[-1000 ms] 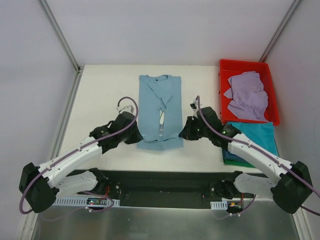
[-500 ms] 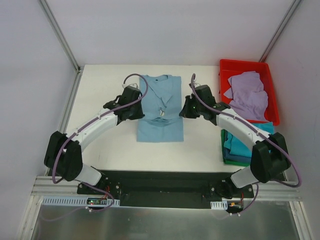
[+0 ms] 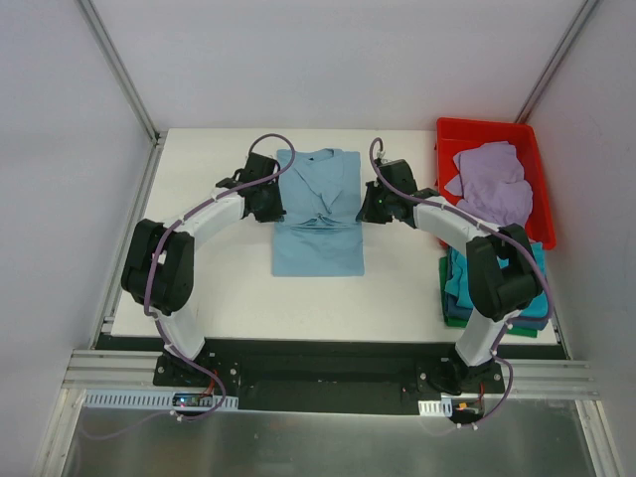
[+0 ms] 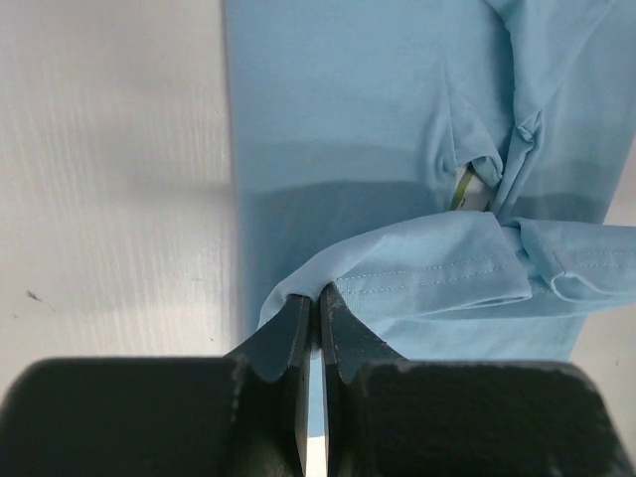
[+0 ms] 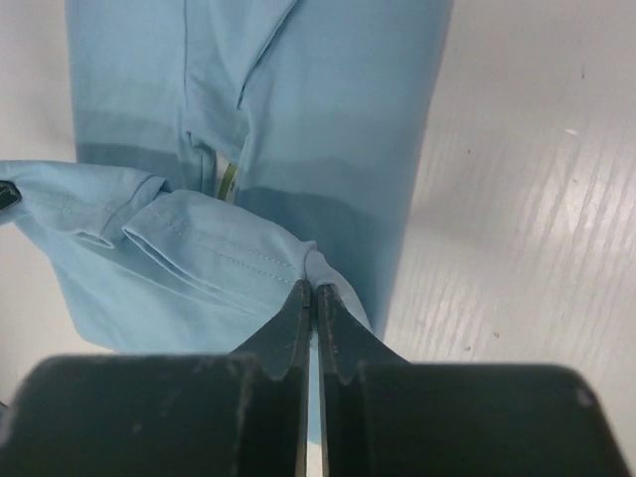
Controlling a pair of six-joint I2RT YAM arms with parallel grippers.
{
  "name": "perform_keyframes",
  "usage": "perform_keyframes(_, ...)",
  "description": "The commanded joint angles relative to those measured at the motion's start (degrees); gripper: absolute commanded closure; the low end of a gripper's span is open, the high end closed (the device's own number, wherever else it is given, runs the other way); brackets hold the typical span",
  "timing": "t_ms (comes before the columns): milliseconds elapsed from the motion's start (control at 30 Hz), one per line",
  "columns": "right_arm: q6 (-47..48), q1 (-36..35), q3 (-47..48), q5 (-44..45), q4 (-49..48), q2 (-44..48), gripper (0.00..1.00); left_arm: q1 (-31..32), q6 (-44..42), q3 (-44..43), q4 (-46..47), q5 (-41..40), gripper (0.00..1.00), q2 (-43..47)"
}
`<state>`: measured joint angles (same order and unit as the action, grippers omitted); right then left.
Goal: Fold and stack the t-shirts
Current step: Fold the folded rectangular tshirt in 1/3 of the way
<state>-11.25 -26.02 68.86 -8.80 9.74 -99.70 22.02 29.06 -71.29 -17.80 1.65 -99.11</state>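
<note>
The white table point(image 3: 199, 288) carries the light blue t-shirt point(image 3: 318, 253), spread between the left gripper point(image 4: 318, 293) and the right gripper point(image 5: 314, 290). Right of the right gripper, the red bin point(image 3: 445, 134) holds a lavender t-shirt point(image 3: 492, 189); a teal-topped stack point(image 3: 462, 298) lies by that arm's base. Each gripper pinches one corner of the raised hem, jaws clamped tight.

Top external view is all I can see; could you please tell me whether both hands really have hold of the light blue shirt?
Observer: The left hand does: its wrist camera shows it shut on a hem corner of the light blue shirt.
Operator: And the right hand, please?
Observer: The right hand is shut on the opposite hem corner, raised off the layer beneath.
Operator: Does anything show under the raised hem?
Observer: A small yellowish-green strip shows in the gap between the folded-in sides.
</note>
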Motion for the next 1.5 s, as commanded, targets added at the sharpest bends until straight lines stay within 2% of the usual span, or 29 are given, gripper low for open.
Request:
perform_keyframes(0,0.6,1.1,3.7,-1.8,-4.3,-3.3,0.98,-1.2,-2.4,-3.8,0.7,2.7,0.99,-3.1)
perform_keyframes(67,0.5,1.4,4.8,-2.4,-4.5,-4.9,0.94,-1.6,-2.5,-4.3,0.8,3.5,0.95,-4.7)
perform_keyframes(133,0.4,1.5,5.5,-2.3,-5.0,-6.2,0.87,-2.1,-2.3,-4.7,0.8,4.2,0.88,-6.0)
perform_keyframes(200,0.3,1.8,6.9,-2.8,-4.2,-7.3,0.64,-2.5,-2.1,-5.3,0.6,5.4,0.77,-6.7)
perform_keyframes(267,0.5,2.0,8.3,-3.2,-3.0,-7.3,0.48,-2.8,-1.5,-5.2,0.8,6.6,0.57,-5.7)
perform_keyframes(333,0.8,1.9,8.7,-3.9,-2.4,-6.1,0.4,-2.7,-1.0,-5.0,0.8,6.3,0.33,-4.1)
perform_keyframes(367,1.0,2.0,8.6,-4.0,-1.8,-5.2,0.27,-2.8,-0.8,-4.5,0.7,5.7,0.19,-3.0)
perform_keyframes(400,1.1,1.9,8.3,-3.7,-1.3,-4.3,0.07,-2.8,-0.6,-3.7,0.8,4.9,0.03,-1.5)
perform_keyframes(433,1.6,1.7,7.5,-3.4,-0.8,-2.8,0.04,-2.8,-0.2,-2.6,0.8,4.2,0.01,0.3)
perform_keyframes(633,4.5,-2.4,-0.3,-5.3,-0.9,3.7,0.04,-2.7,4.1,10.4,1.5,-0.9,0.01,14.6)
perform_keyframes(800,3.1,-8.3,-0.7,-7.3,-2.1,0.8,0.04,-2.7,11.6,25.4,2.5,-10.9,0.01,28.0)
perform_keyframes(900,2.7,-10.4,1.7,-8.3,-2.6,-2.8,0.04,-2.7,11.8,31.4,4.5,-13.9,0.01,34.3)
perform_keyframes(1133,2.3,-12.4,9.9,-4.9,-2.4,-12.4,0.04,-2.8,9.9,33.6,4.8,-16.1,0.01,38.0)
perform_keyframes(1267,4.9,-11.9,15.8,4.6,-1.5,-16.0,0.04,-2.8,9.7,34.3,5.3,-15.4,0.01,38.1)
perform_keyframes(1467,5.0,-9.3,28.4,4.6,-0.3,-22.2,0.04,-2.8,9.0,34.8,6.7,-12.9,0.01,38.1)
